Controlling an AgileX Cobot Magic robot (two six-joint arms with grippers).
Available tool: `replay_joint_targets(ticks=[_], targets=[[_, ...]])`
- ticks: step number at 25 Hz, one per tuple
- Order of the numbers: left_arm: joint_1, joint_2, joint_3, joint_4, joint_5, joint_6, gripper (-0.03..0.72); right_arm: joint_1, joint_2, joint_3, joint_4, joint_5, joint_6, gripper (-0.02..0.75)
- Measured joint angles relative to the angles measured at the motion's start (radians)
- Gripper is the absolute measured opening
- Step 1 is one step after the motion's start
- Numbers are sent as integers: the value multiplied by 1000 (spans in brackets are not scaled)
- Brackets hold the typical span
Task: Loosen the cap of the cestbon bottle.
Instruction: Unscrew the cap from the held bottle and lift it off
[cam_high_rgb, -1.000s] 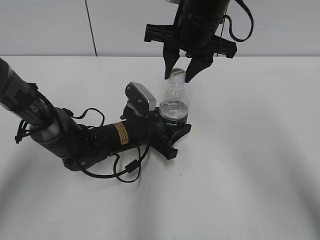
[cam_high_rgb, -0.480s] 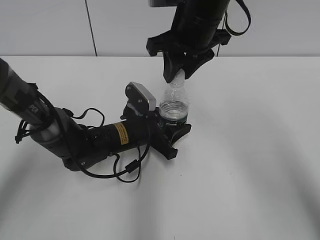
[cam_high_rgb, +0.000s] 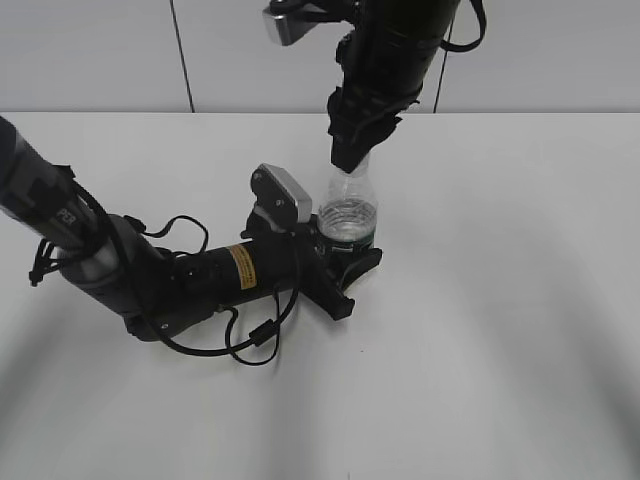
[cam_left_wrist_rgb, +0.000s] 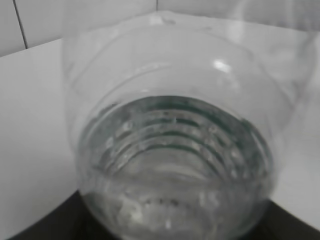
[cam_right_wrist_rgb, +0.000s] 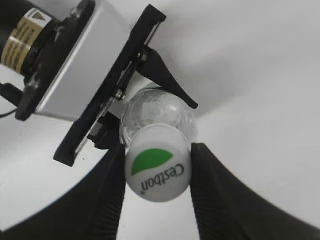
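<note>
The clear ribbed cestbon bottle (cam_high_rgb: 348, 212) stands upright on the white table, its green label band low down. My left gripper (cam_high_rgb: 345, 255) lies along the table and is shut on the bottle's lower body; the bottle (cam_left_wrist_rgb: 175, 150) fills the left wrist view. My right gripper (cam_high_rgb: 350, 160) comes down from above and is shut on the cap, which it hides in the exterior view. In the right wrist view the white cap (cam_right_wrist_rgb: 157, 170) with its green mark sits between my right gripper's (cam_right_wrist_rgb: 157, 172) two black fingers, both touching it.
The left arm with its cables (cam_high_rgb: 170, 275) lies across the table left of the bottle. The left wrist camera housing (cam_right_wrist_rgb: 65, 65) sits close beside the bottle's body. The white table (cam_high_rgb: 500, 300) extends to the right and front.
My right gripper has stayed shut on the cap and has turned about its vertical axis. The bottle and left arm have stayed put.
</note>
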Motion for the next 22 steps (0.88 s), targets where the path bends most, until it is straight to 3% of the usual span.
replay_joint_targets(ticks=[17, 22], targets=[[1, 1, -4, 10, 2, -3, 381, -2, -3, 0, -9, -4, -870, 300], [1, 1, -5, 13, 2, -3, 381, -2, -3, 0, -9, -4, -972, 300]])
